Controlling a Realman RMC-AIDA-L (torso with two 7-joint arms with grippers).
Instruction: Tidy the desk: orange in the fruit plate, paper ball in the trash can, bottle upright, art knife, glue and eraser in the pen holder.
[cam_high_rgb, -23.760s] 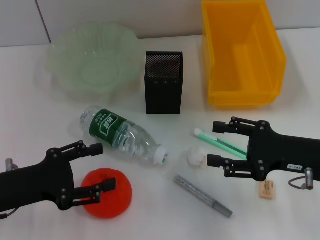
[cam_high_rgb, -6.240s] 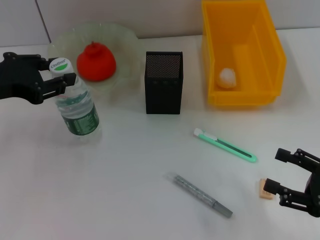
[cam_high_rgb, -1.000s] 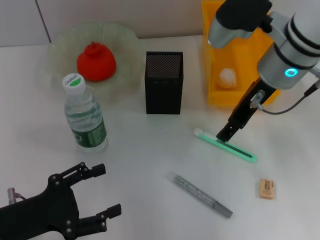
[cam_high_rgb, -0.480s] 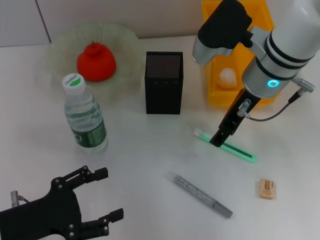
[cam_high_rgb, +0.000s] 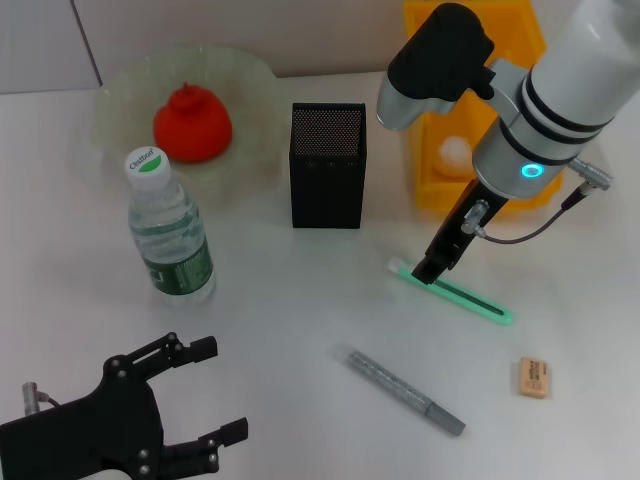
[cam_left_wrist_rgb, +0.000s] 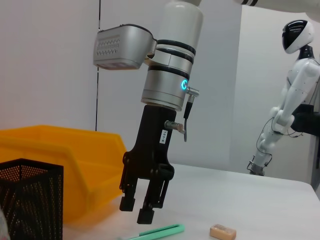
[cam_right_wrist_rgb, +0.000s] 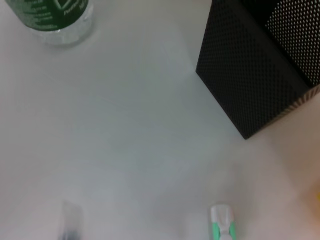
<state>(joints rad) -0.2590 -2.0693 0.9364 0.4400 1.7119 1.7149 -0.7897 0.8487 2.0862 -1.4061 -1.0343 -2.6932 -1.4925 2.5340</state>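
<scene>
bottle (cam_high_rgb: 169, 235) cap with unreadable green logo, label print illegible

Black mesh pen holder (cam_right_wrist_rgb: 260, 70), bottle base (cam_right_wrist_rgb: 50, 20), art knife tip (cam_right_wrist_rgb: 222, 222) (green-white)

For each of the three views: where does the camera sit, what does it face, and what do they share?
Head view: high, looking down on the desk; right gripper above art knife, left gripper low.
Left wrist view: low, sideways at the right gripper, open.
Right wrist view: downward at pen holder; no fingers show.
All three show the art knife and pen holder.
</scene>
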